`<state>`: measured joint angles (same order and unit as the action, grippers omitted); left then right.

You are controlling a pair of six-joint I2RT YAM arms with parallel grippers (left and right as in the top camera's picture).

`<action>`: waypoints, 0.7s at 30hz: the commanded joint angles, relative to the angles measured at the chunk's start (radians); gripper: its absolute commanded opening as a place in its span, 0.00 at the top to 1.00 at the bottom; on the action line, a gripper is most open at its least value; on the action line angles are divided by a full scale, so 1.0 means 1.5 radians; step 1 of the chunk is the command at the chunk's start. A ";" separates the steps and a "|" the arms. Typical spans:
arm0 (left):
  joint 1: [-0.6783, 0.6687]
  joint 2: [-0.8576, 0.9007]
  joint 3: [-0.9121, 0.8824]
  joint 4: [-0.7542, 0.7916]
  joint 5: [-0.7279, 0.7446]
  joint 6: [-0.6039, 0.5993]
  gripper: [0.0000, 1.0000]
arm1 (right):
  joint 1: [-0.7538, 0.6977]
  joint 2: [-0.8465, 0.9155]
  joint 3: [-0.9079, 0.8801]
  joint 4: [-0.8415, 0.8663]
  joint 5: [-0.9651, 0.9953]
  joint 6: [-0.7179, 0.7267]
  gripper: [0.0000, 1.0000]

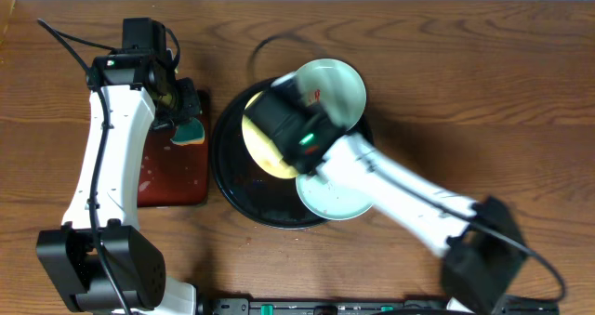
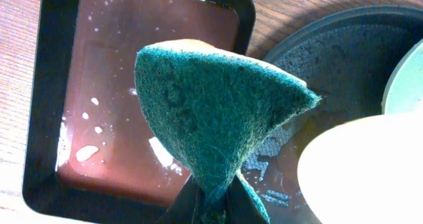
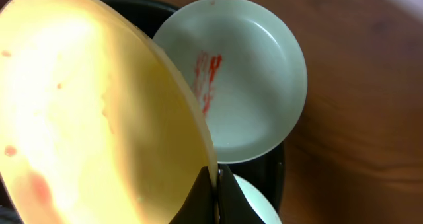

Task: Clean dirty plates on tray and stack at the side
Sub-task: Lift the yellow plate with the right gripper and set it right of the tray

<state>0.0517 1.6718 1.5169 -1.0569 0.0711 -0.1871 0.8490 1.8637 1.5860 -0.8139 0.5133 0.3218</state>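
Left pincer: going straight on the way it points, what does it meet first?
The sponge clamped in the left pincer leads; it would likely land on the reddish rectangular tray, near the black tray. Depth unclear.

soft even light; yellow plate [image 3: 92, 118] glares, blurred up close

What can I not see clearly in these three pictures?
- Overhead: the right arm covers the centre of the lower blue plate and most of the yellow plate.
- Right wrist: the bottom edge cuts off that blue plate.
- Left wrist: the sponge hides part of the red tray; the yellow plate is blurred.
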 commanded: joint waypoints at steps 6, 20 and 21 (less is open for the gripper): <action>0.003 -0.004 0.006 -0.001 -0.008 -0.009 0.93 | -0.263 -0.111 0.007 -0.037 -0.454 0.007 0.99; 0.003 -0.004 0.005 -0.001 -0.008 -0.009 0.93 | -0.563 -0.116 -0.091 -0.135 -0.387 0.040 0.99; 0.003 -0.004 0.004 -0.001 -0.008 -0.009 0.93 | -0.575 -0.116 -0.110 -0.126 -0.387 0.039 0.99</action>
<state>0.0517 1.6718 1.5169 -1.0569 0.0711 -0.1871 0.0338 1.7050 1.4837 -1.0172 -0.0784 0.3630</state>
